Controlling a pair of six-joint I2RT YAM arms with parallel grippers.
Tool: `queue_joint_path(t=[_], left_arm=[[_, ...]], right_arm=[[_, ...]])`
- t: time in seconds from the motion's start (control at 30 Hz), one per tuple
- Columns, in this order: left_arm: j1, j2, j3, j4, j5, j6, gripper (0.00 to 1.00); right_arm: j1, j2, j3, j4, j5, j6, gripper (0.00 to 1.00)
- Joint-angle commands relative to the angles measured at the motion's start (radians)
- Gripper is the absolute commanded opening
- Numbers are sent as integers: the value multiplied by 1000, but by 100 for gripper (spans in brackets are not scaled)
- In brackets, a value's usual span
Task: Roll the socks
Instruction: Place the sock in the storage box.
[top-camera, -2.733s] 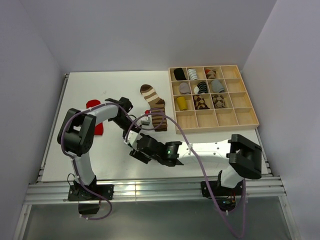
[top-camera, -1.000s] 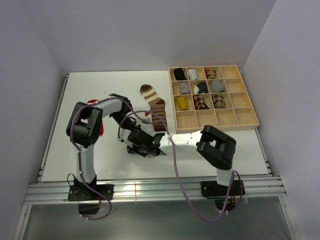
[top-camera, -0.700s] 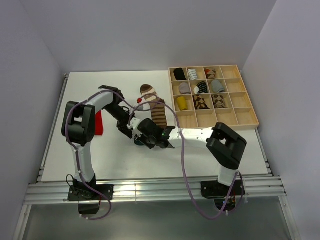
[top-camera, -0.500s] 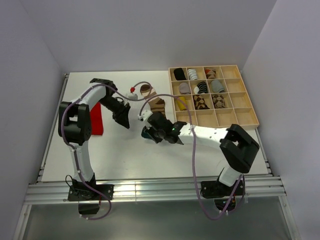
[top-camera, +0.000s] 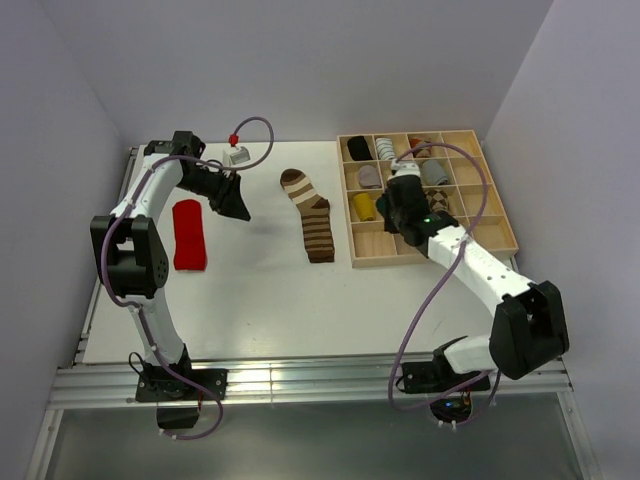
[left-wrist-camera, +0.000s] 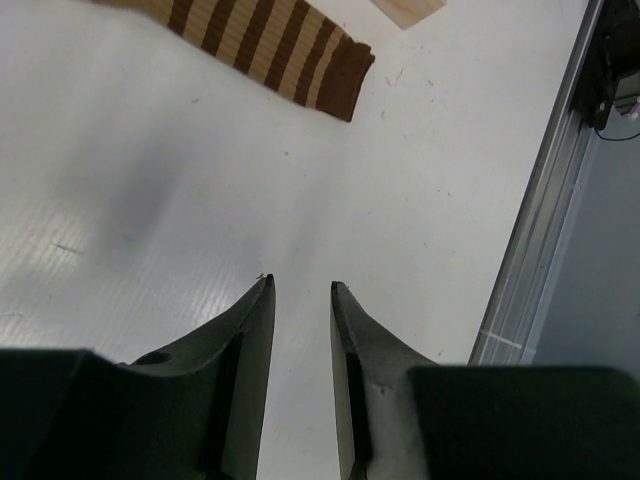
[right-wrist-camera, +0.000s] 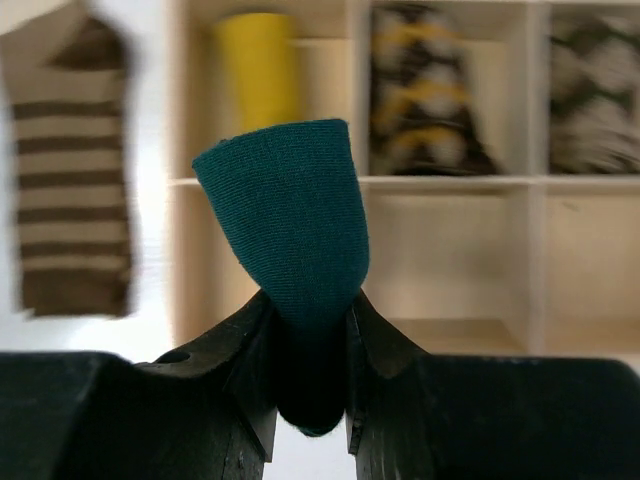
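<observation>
Right wrist view — right tool (right-wrist-camera: 305, 330) clenched on teal sock (right-wrist-camera: 285, 210) above wooden tray (right-wrist-camera: 440, 182), left tool (left-wrist-camera: 300, 290) narrowly parted over table (left-wrist-camera: 150, 180)

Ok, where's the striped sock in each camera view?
Top external: striped sock mid-table, left of the wooden tray.
Left wrist: striped sock at the top edge, tray corner beside it.
Right wrist: striped sock at left edge, blurred.
Shared landmark: the wooden tray.

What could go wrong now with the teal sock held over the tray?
The right hand pinches the teal sock by one end, and the rest flares loose, so it may unroll on release. It hangs over a divider of the wooden tray, near the yellow bundle, so it could land astride the wall or in that taken cell.
</observation>
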Motion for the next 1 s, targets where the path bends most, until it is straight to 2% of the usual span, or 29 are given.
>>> queue_joint_path(t=[0.0, 0.1, 0.27, 0.37, 0.57, 0.97], left_arm=[[-4, -54, 2, 48, 82, -17, 33], [-2, -47, 7, 32, 104, 3, 33], [-1, -15, 39, -36, 125, 79, 33], [10, -7, 48, -58, 125, 116, 33], [15, 15, 60, -88, 145, 161, 33], [16, 20, 57, -111, 159, 201, 32]], right_arm=[[-107, -59, -36, -35, 57, -7, 0], [-208, -60, -37, -48, 113, -48, 0], [-365, -28, -6, -69, 101, -28, 0], [-414, -2, -19, -92, 137, -33, 0], [-477, 73, -16, -127, 166, 4, 0], [-480, 262, 18, -127, 167, 42, 0]])
